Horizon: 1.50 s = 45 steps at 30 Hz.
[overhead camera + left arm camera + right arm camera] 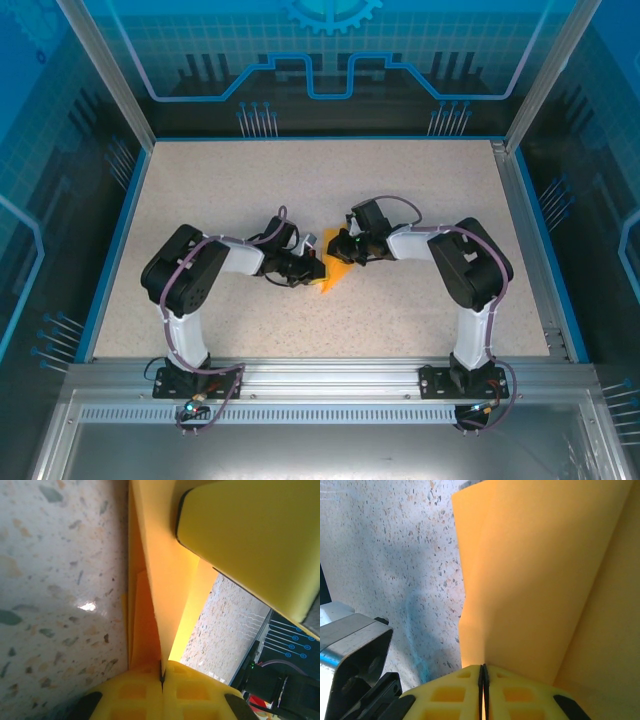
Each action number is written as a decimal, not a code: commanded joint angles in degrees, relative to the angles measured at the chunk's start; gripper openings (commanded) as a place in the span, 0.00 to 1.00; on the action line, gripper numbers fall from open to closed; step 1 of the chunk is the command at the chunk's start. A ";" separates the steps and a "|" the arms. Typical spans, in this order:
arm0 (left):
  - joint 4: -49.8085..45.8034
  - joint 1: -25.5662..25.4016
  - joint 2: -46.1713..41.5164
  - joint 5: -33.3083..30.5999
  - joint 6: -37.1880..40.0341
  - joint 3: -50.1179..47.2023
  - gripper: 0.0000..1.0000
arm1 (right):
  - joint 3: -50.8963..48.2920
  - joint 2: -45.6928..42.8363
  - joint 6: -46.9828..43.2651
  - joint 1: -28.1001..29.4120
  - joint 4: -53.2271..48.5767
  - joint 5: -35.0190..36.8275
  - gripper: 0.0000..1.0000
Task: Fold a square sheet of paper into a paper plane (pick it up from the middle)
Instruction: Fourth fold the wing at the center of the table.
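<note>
paper (pixel 333 276) — pinched, well inside table (pixel 400 180) edges

Speckled beige table (pixel 420 180), folded orange-yellow paper (pixel 336 274) near its centre

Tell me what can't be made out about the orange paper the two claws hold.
- Top view: the paper is too small for its folds to be read.
- Left wrist view: the left claw pinches it so close that its outline runs off the frame.
- Right wrist view: beyond the right claw, the top and right edges cut it off.
</note>
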 commanded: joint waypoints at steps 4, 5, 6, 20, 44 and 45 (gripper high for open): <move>-4.01 -0.07 2.99 0.24 1.82 0.57 0.00 | -1.66 -4.50 -1.64 -0.84 -0.45 0.29 0.13; -4.11 -0.10 3.13 0.39 1.92 0.68 0.00 | -2.00 -5.28 -1.58 -0.75 0.14 0.08 0.13; -4.11 -0.12 3.24 0.49 1.93 0.72 0.00 | -2.42 -6.01 -1.65 -0.62 0.47 0.20 0.14; -5.77 0.51 4.67 1.43 2.02 1.69 0.00 | 1.76 -1.50 -1.65 0.95 -0.83 -0.97 0.14; -7.53 0.93 5.37 1.74 3.07 1.91 0.00 | 0.82 1.74 -1.34 0.05 -5.22 5.21 0.12; -7.53 0.98 5.38 1.71 3.07 1.95 0.00 | 0.81 1.76 -1.41 0.12 -5.43 5.45 0.12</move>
